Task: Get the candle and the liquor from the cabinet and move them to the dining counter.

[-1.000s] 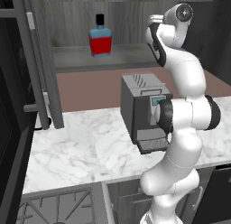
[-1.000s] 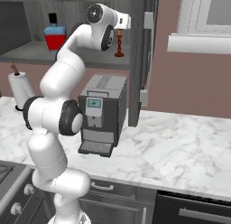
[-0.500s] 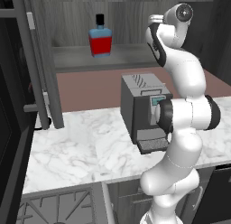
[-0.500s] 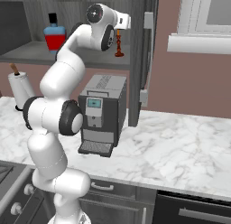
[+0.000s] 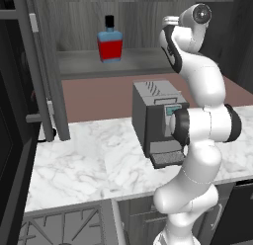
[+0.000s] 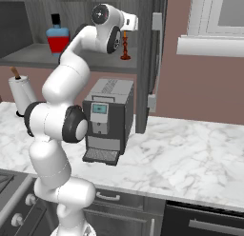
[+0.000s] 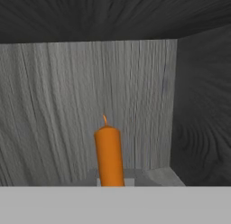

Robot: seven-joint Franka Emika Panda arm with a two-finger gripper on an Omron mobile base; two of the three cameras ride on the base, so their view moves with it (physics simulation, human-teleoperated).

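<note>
Inside the cabinet point(image 6: 157, 63), at the shelf's right end, the gripper point(image 6: 127, 24) was facing the candle point(image 6: 126, 45); the liquor point(image 5: 110, 41) stood far left. Pulling out tilted, the thin taper could slip or snag the door.

Nothing readable anywhere as far as I can tell. The liquor point(image 5: 109, 41) bottle has plain red and blue bands with no label text, and the coffee machine point(image 6: 107, 120) has a little blue-green screen on its front, but it's too small to make anything out
</note>
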